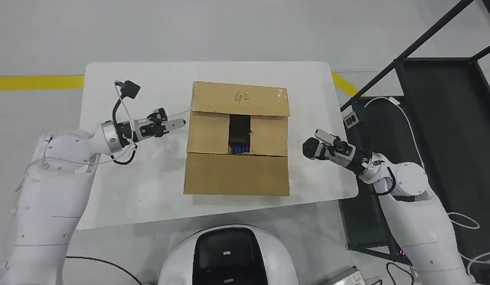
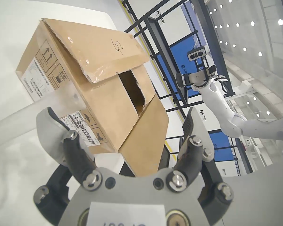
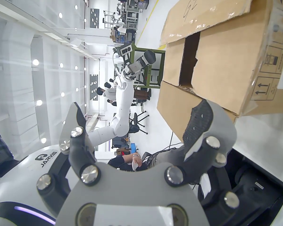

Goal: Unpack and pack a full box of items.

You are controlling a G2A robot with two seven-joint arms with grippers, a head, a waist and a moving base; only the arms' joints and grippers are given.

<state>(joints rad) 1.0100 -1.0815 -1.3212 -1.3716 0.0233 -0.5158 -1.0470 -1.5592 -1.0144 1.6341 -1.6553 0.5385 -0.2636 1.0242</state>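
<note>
step: start of unpack, by my read. The box [image 1: 237,158] sits on the table [image 1: 138,86] with its far and side flaps down and nothing taken out.
left pincer [image 1: 182,122]: released and holding nothing. The box's side wall is just ahead of its tips. You can't tell from the top view whether it touches.
right pincer [image 1: 306,147]: released and holding nothing. The box's other side wall is ahead of it, a clear space apart.
box position: between your two pincers, and each wrist view faces a side wall.
next move: you likely need to fold back the far flap first, since it lies over the two side flaps. Get a fingertip under a flap edge, not on the wall.
gap [image 1: 240,134]: an opening between the side flaps, reachable from above either pincer.
hidden: the contents. Something dark with a bit of blue shows through the gap, but you can't tell what it is or how many items there are.
unclear: whether tape holds any flap.
</note>
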